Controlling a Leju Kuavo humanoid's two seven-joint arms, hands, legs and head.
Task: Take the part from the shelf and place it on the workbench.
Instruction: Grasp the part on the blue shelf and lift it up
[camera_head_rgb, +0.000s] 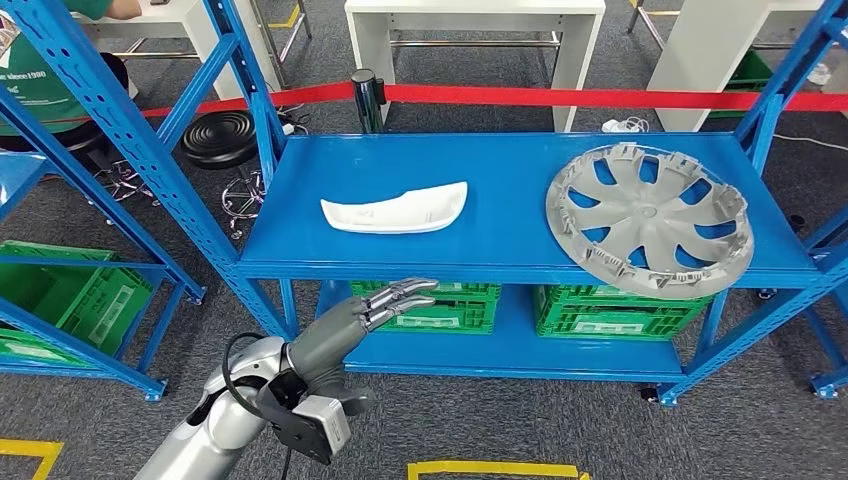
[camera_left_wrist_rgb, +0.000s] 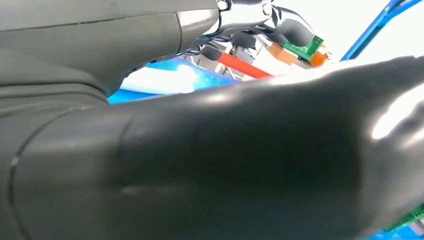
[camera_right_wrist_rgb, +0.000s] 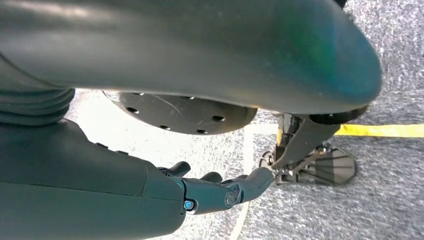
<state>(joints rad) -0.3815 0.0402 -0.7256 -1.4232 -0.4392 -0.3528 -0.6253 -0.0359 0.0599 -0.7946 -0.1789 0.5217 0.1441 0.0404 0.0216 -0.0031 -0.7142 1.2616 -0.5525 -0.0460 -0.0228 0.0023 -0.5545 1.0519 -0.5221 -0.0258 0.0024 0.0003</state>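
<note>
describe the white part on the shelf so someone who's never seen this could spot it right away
Find the blue shelf and look at its upper level. Two parts lie there: the white part is towards the left, flat on the blue surface. Unlike the round grey wheel cover on the right, it is long, narrow, curved and solid, with no spokes.

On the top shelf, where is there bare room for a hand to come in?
Bare blue shelf lies between the white part and the hubcap, and left of the part. The right end is crowded by the hubcap, overhanging the front edge.
</note>
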